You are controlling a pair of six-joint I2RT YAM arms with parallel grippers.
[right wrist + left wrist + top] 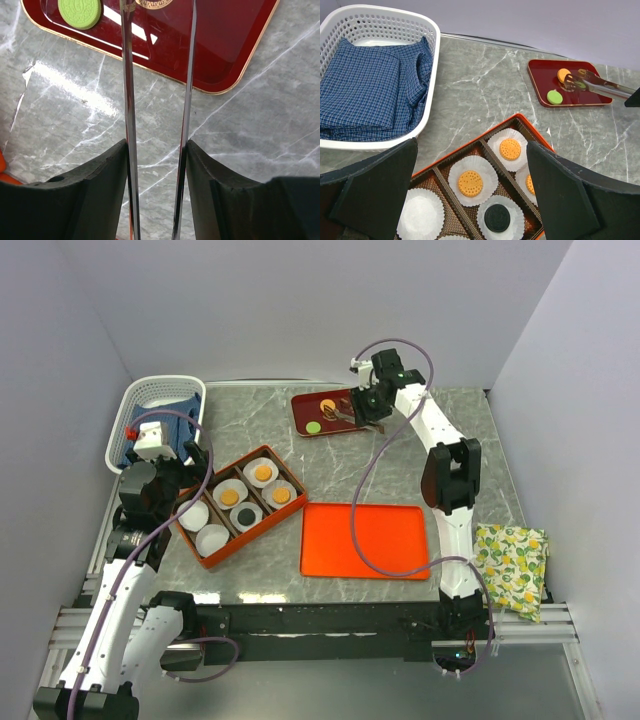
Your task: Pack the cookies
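Observation:
An orange box (262, 450) on the left holds white paper cups. Three orange cookies (470, 183) and a black cookie (497, 218) lie in them. My left gripper (472, 150) hovers open high above the table, beside the box, holding nothing. At the back, a dark red tray (300, 412) carries a green cookie (80, 11) and an orange cookie (563, 75). My right gripper (156, 145) is half open around metal tongs (127, 75). The tong arms stand apart, their tips at the orange cookie on the tray; the tips are cut off in the right wrist view.
A white basket (160, 390) with folded blue cloth sits at the back left. A flat orange lid (365, 540) lies in front of the centre. A yellow patterned cloth (512, 565) rests at the right edge. Two cups (193, 513) in the box are empty.

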